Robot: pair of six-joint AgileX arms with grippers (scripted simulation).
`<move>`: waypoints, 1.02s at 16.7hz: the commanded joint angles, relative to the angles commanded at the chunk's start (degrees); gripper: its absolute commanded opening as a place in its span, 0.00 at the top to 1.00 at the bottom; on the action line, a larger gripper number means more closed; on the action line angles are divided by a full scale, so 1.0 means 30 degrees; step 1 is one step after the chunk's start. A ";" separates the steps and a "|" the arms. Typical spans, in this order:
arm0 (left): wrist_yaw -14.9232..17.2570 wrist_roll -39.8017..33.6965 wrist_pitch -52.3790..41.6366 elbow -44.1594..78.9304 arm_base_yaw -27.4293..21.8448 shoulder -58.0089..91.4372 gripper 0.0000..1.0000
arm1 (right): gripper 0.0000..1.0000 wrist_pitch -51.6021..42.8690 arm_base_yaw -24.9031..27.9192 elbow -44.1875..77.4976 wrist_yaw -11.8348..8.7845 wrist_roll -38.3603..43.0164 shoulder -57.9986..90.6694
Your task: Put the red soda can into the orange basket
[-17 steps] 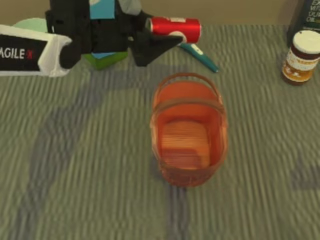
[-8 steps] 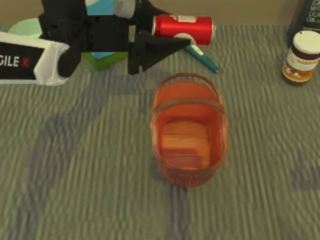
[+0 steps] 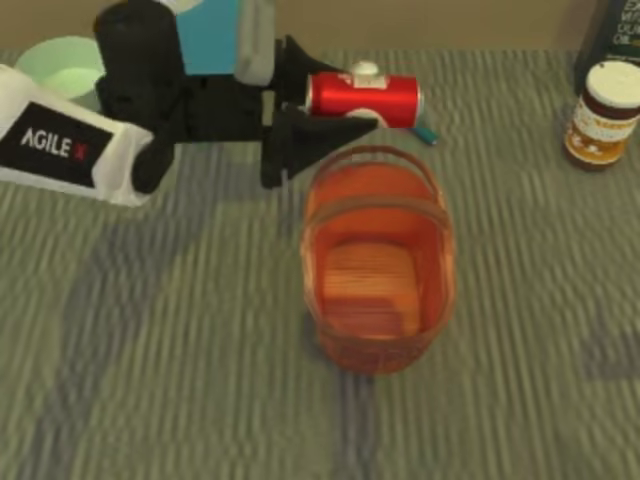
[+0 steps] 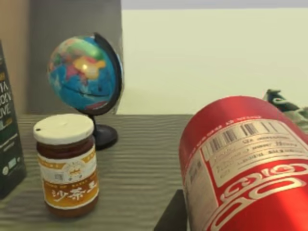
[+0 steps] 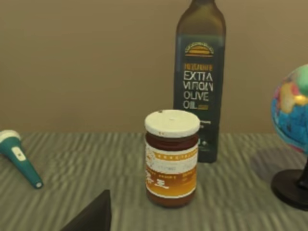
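Your left gripper [image 3: 325,110] is clenched on the can [image 3: 363,98], which lies on its side between the two dark fingers [image 3: 310,140] — lifted, not on the table. Against half a second ago, the can and gripper have come nearer the basket [image 3: 378,260]: the can now hangs just past the basket's far rim, close to the arched handle, where before it sat farther back over the teal pen [image 3: 427,133]. That pen is now mostly hidden under the can. The arm has also swung, so the pale green bowl [image 3: 60,62] behind the gripper shows more than it did.

From the left wrist you see the can's barcode side [image 4: 245,168] filling the near field, with the jar [image 4: 66,163] and a globe [image 4: 86,72] beyond it.

Your right gripper is out of the top view; its wrist camera faces the jar [image 5: 172,156] and an olive oil bottle [image 5: 199,72], and you cannot tell its finger state. The basket has not moved.
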 joint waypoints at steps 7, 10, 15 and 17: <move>-0.0067 -0.0078 0.3070 -0.0798 0.0248 0.2305 1.00 | 0.00 0.0000 0.0000 0.0000 0.0000 0.0000 0.0000; -0.0067 -0.0078 0.3070 -0.0798 0.0248 0.2305 0.92 | 0.00 0.0000 0.0000 0.0000 0.0000 0.0000 0.0000; -0.0067 -0.0078 0.3070 -0.0798 0.0248 0.2305 0.55 | 0.00 0.0000 0.0000 0.0000 0.0000 0.0000 0.0000; -0.0067 -0.0078 0.3070 -0.0798 0.0248 0.2305 0.40 | 0.00 0.0000 0.0000 0.0000 0.0000 0.0000 0.0000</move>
